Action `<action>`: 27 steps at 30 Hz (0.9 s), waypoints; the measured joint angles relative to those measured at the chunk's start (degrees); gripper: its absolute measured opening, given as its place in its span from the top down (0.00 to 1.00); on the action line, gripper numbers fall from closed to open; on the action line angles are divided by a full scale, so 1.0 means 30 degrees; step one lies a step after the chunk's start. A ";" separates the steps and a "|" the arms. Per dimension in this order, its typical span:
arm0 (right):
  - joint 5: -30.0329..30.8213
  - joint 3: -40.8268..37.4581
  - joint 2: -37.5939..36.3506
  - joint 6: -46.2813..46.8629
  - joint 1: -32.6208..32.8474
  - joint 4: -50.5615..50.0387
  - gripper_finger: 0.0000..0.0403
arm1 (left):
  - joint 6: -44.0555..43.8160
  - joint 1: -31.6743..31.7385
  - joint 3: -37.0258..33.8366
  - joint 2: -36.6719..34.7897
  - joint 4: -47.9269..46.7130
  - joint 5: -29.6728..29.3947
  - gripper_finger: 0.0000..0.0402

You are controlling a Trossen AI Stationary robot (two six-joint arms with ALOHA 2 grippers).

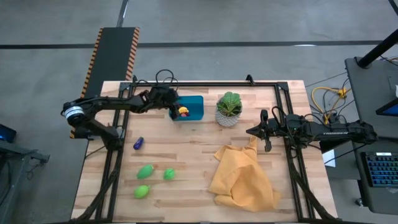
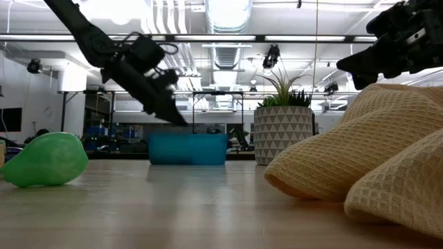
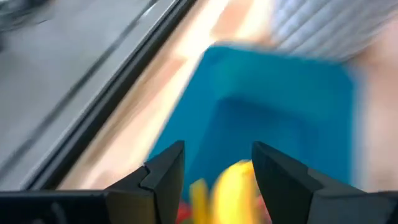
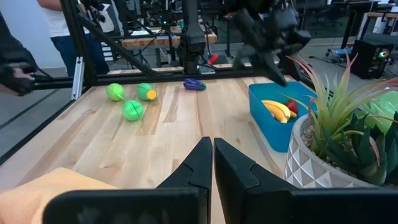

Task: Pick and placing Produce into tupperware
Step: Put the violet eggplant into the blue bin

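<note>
Left to right: a purple piece [image 1: 138, 143] and three green pieces [image 1: 150, 179] are left loose on the tabletop [image 1: 186, 174], well apart from the tupperware [image 1: 194, 114]. A yellow banana [image 4: 277, 110] and a red piece [image 4: 292, 106] are already binned. The left tool [image 1: 172, 107], part-open and empty, is held above the tupperware; release probably just done. The right tool [image 1: 250, 131] is parked shut by the yellow cloth [image 1: 244, 176].
</note>
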 joint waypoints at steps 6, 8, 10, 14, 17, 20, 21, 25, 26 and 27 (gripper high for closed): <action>0.0046 0.0000 0.0007 0.0067 0.0000 -0.0067 0.98 | -0.1055 -0.0267 -0.0058 -0.2459 0.0403 0.7076 0.57; 0.0046 0.0000 0.0004 0.0066 0.0000 -0.0078 0.98 | -0.1476 -0.0481 -0.0112 -0.3426 0.0366 0.9923 0.57; 0.0046 0.0000 0.0000 0.0066 0.0000 -0.0078 0.98 | -0.2133 -0.0867 -0.0194 -0.4406 0.0369 1.2325 0.57; 0.0046 0.0000 0.0000 0.0073 0.0007 -0.0078 0.98 | -0.2451 -0.2475 -0.0886 -0.6337 0.0707 1.4783 0.57; 0.0053 0.0000 0.0003 0.0073 0.0000 -0.0074 0.98 | -0.2025 -0.4068 -0.1416 -0.7549 0.0945 1.4669 0.57; 0.0061 0.0000 0.0006 0.0073 0.0006 -0.0078 0.98 | -0.2079 -0.5643 -0.2041 -0.8593 0.1883 1.4493 0.57; 0.0092 0.0000 0.0000 0.0073 0.0000 -0.0077 0.98 | -0.2101 -0.6177 -0.2187 -0.8911 0.1963 1.4425 0.57; 0.0310 0.0000 0.0003 0.0211 0.0000 -0.0078 0.98 | -0.2528 -0.8577 -0.2577 -0.9976 0.1956 1.2311 0.57; 0.0330 0.0000 0.0003 0.0211 0.0000 -0.0073 0.98 | -0.2527 -0.9213 -0.2700 -1.0257 0.1937 1.1158 0.57; 0.0330 0.0000 0.0000 0.0211 0.0000 -0.0078 0.98 | -0.2488 -0.9800 -0.2837 -1.0497 0.1815 0.9831 0.57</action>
